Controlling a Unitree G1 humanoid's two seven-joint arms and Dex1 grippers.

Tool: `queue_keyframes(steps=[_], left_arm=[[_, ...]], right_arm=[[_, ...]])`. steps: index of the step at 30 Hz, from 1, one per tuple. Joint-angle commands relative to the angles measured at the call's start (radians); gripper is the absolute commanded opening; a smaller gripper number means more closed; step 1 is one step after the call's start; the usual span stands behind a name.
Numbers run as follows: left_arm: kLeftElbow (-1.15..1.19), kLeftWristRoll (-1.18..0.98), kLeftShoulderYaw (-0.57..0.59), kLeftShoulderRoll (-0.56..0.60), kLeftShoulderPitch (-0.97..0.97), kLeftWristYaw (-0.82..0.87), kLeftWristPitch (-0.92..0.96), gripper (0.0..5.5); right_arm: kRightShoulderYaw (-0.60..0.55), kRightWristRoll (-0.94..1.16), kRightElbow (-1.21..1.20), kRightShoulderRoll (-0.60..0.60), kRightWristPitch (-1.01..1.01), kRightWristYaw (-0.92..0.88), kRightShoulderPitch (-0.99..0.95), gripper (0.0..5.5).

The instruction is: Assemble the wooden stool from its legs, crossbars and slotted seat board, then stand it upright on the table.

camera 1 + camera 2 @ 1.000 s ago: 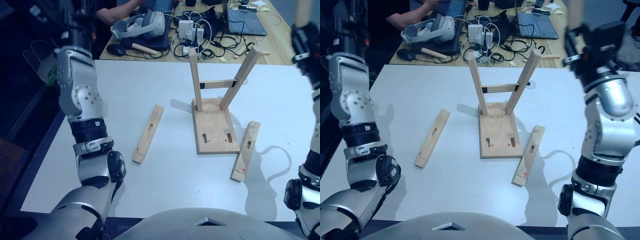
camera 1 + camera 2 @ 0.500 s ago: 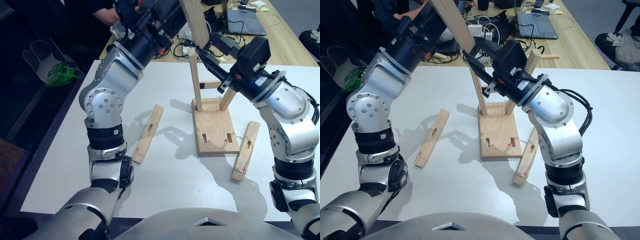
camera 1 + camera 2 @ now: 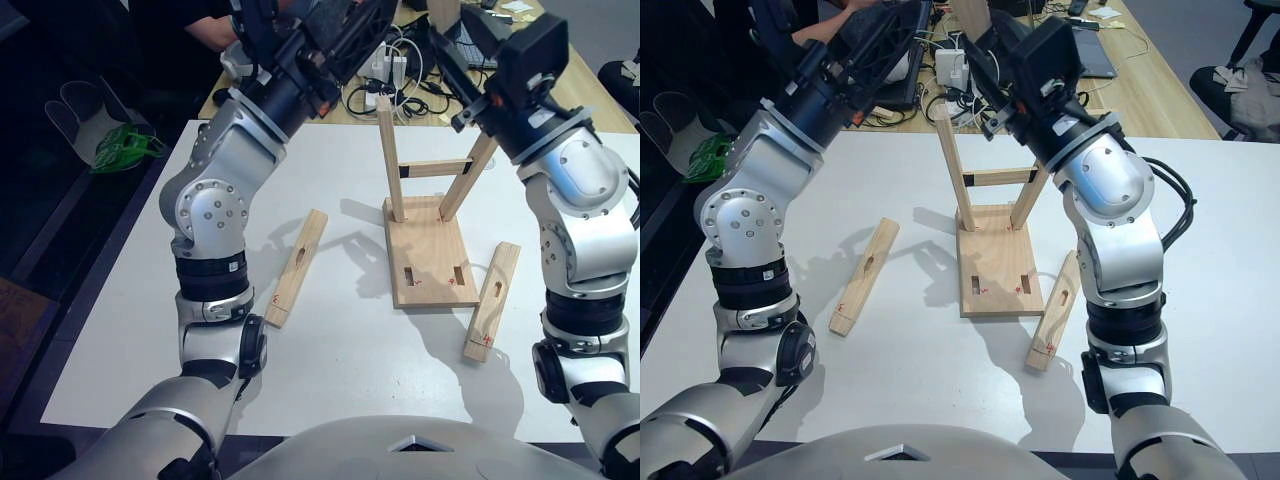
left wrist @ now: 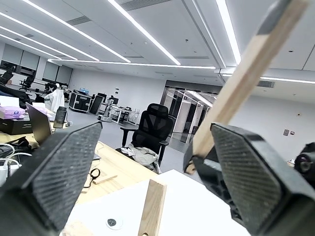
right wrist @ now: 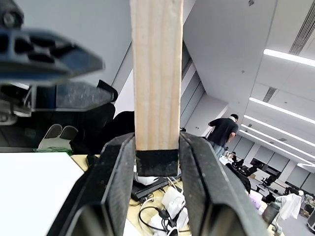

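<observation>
Over the head cameras, the seat board [image 3: 425, 262] lies flat on the tabletop [image 3: 340, 370]. Two legs [image 3: 389, 160] stand at its far end, joined by a crossbar [image 3: 436, 168]. One loose leg [image 3: 297, 265] lies left of the board and a second loose leg [image 3: 491, 300] lies right of it. From the left wrist, the left end effector [image 4: 155, 130] is spread wide. From the right wrist, the right end effector [image 5: 157, 164] pinches a wooden bar [image 5: 156, 73] by its black-taped end.

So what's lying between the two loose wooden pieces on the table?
The slotted seat board lies flat between them, with two legs standing in its far end, joined by a crossbar. The left eye view shows this.
</observation>
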Motion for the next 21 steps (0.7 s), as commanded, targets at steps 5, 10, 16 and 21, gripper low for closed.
queue_keyframes(steps=[5,10,16,21], left_arm=[[-0.024,-0.002,-0.009,0.003,-0.002,-0.036,0.010,4.07],[-0.023,0.004,-0.006,0.002,-0.006,-0.034,0.005,4.07],[-0.012,0.010,-0.001,-0.004,-0.009,-0.021,-0.002,3.13],[-0.010,0.003,0.004,-0.006,-0.011,-0.018,0.003,2.26]], right_arm=[[0.068,-0.031,0.013,-0.021,0.068,0.048,0.031,1.29],[0.091,-0.036,0.001,-0.025,0.069,0.074,0.048,1.29],[0.090,-0.032,-0.003,-0.018,0.071,0.074,0.047,1.29],[0.089,-0.030,-0.005,-0.014,0.074,0.073,0.047,1.29]])
